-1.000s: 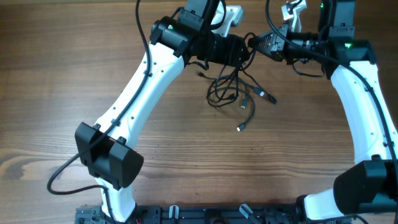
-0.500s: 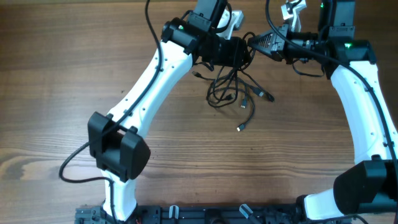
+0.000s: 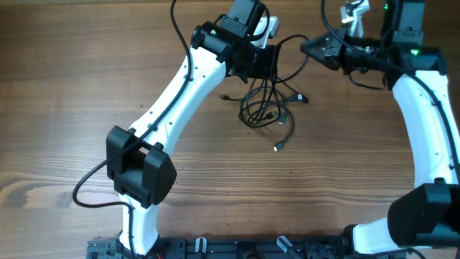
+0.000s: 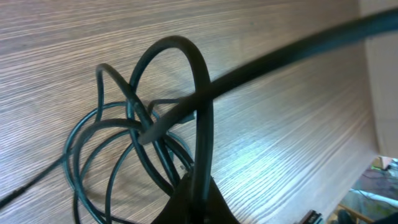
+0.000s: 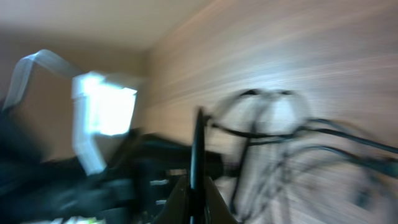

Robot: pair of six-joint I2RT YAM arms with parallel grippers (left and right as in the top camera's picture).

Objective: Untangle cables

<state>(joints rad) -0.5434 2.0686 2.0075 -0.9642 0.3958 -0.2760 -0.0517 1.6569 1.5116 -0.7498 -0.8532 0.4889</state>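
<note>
The cables (image 3: 264,108) lie as a loose black tangle on the wooden table, just below my left gripper (image 3: 272,63). In the left wrist view the left gripper (image 4: 200,198) is shut on an arched cable loop (image 4: 200,81). A slack strand (image 4: 280,59) crosses that loop toward the upper right. My right gripper (image 3: 305,49) sits to the right of the tangle. The blurred right wrist view shows the right gripper (image 5: 196,198) shut on one thin cable (image 5: 198,143) that rises from between its fingers. Loose loops (image 4: 93,155) rest on the wood.
A free plug end (image 3: 277,147) lies below the tangle. The left arm's black elbow block (image 3: 140,173) and its thick wiring (image 3: 86,198) occupy the front left. A dark rail (image 3: 251,248) runs along the near edge.
My left gripper has shut on a cable loop. The right gripper has drawn away to the right, drawing out a slack strand, and the tangle's top has lifted and shifted.
</note>
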